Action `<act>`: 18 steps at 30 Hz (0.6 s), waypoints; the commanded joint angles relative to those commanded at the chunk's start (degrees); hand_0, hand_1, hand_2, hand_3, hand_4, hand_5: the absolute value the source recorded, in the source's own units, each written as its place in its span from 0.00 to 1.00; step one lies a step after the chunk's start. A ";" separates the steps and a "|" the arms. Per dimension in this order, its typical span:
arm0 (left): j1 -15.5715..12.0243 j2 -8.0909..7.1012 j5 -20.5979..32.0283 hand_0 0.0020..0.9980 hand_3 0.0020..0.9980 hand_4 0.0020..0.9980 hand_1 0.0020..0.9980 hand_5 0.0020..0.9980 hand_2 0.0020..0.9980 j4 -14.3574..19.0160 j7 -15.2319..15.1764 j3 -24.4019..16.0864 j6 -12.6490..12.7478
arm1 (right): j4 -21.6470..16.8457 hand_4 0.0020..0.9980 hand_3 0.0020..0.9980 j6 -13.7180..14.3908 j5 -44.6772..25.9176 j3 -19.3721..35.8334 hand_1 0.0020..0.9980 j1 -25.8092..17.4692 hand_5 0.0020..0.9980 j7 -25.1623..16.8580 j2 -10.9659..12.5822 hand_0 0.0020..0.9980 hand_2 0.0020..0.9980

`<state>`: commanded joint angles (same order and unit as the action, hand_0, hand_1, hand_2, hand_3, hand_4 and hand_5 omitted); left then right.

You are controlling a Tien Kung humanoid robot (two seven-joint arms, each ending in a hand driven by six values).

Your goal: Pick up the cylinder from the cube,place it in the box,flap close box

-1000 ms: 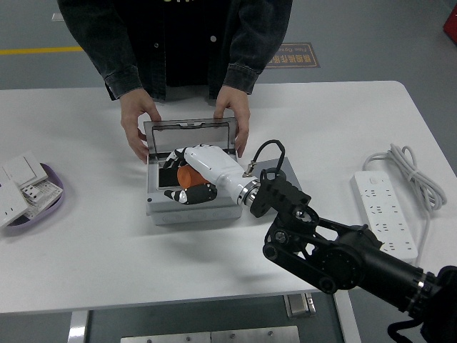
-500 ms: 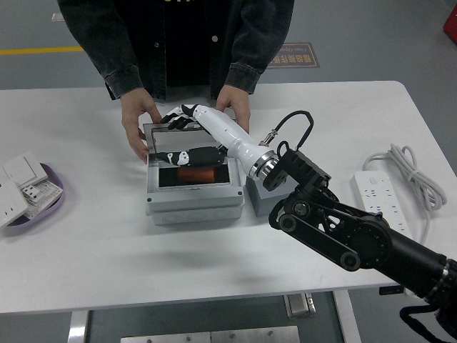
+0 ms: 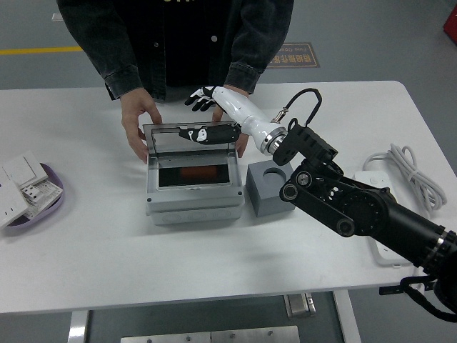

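The white tabletop (image 3: 86, 257) was shown bearing the grey box (image 3: 194, 187), with the grey cube (image 3: 269, 187) set just beside it on the right. The orange cylinder (image 3: 199, 174) was seen lying inside the box — its socket in the cube left empty. The lid (image 3: 189, 136) was held upright by a person's hands (image 3: 136, 127) at the far side, presumably so the opening was kept clear. The right robot hand (image 3: 201, 114) was poised at the lid's upper edge, fingers (image 3: 194, 95) spread and nothing gripped — judged as readiness to flap it shut. The left arm was not seen. No legible writing could be read on the box or cube.
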<state>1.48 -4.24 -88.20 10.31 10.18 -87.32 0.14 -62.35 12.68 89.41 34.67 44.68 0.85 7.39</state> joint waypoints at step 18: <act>-0.18 0.26 0.14 0.59 0.62 0.61 0.61 0.17 0.60 0.00 -0.24 -0.09 0.07 | -15.65 0.89 0.69 0.52 8.31 -4.33 0.65 -7.75 0.40 3.31 5.98 0.80 0.63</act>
<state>1.31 -3.98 -88.05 10.31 9.95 -87.41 0.21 -78.00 13.20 97.72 30.34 36.94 4.17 13.37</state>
